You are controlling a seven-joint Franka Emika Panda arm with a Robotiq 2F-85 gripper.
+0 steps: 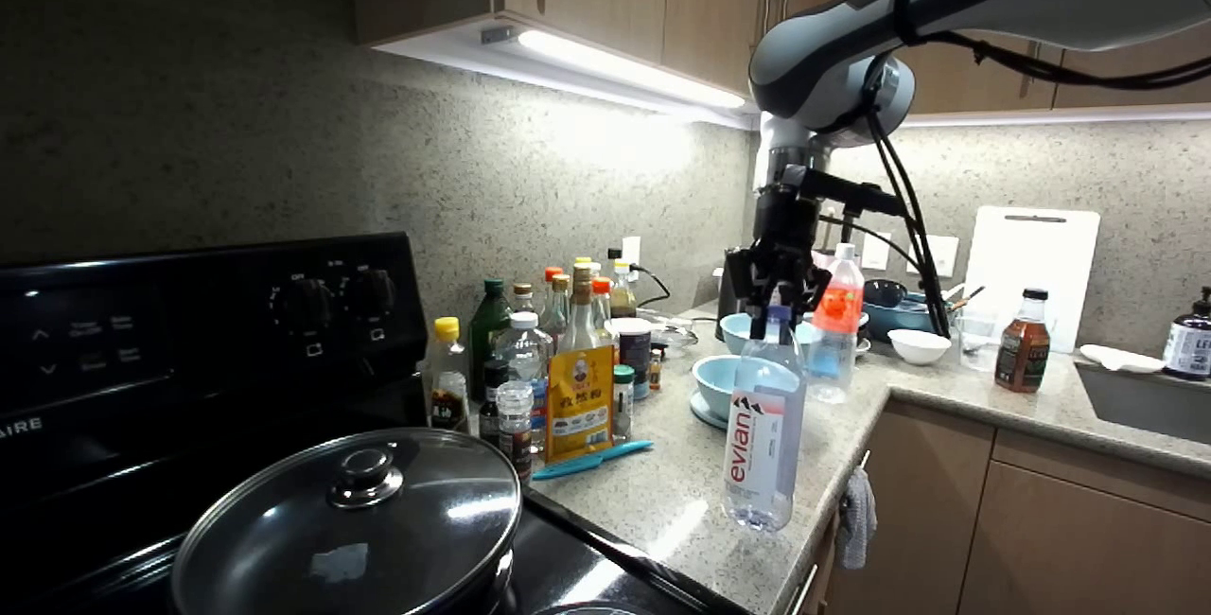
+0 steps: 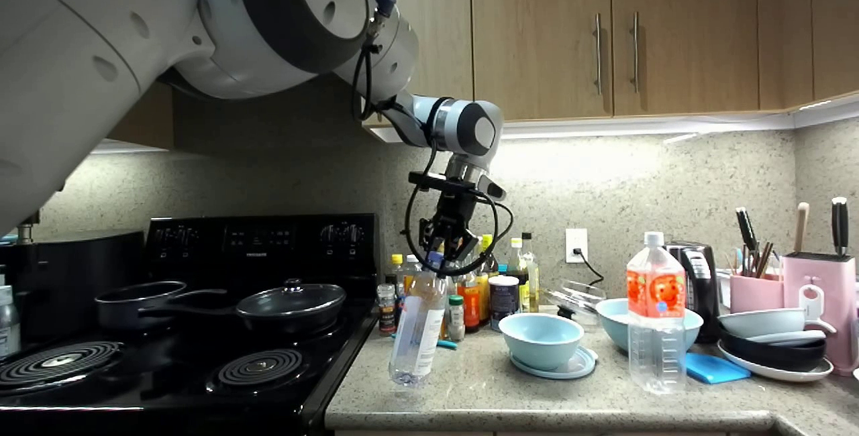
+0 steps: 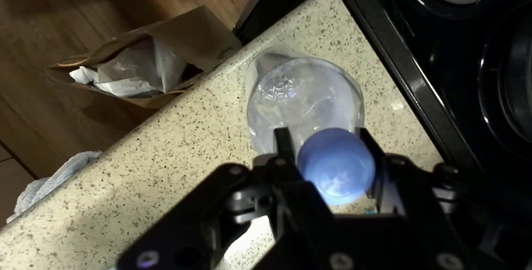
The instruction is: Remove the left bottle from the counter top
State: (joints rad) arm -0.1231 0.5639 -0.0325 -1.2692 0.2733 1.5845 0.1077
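The left bottle is a clear evian bottle with a blue cap. It shows in both exterior views and in the wrist view. It is tilted, top leaning toward the wall, over the counter top near the stove edge. I cannot tell whether its base touches the surface. My gripper is above it, fingers on both sides of the cap and neck, shut on it. The fingers partly hide the neck.
A large bottle with an orange label stands farther right. A pale blue bowl, condiment bottles and a blue knife are close by. The black stove carries a lidded pan. A paper bag is on the floor.
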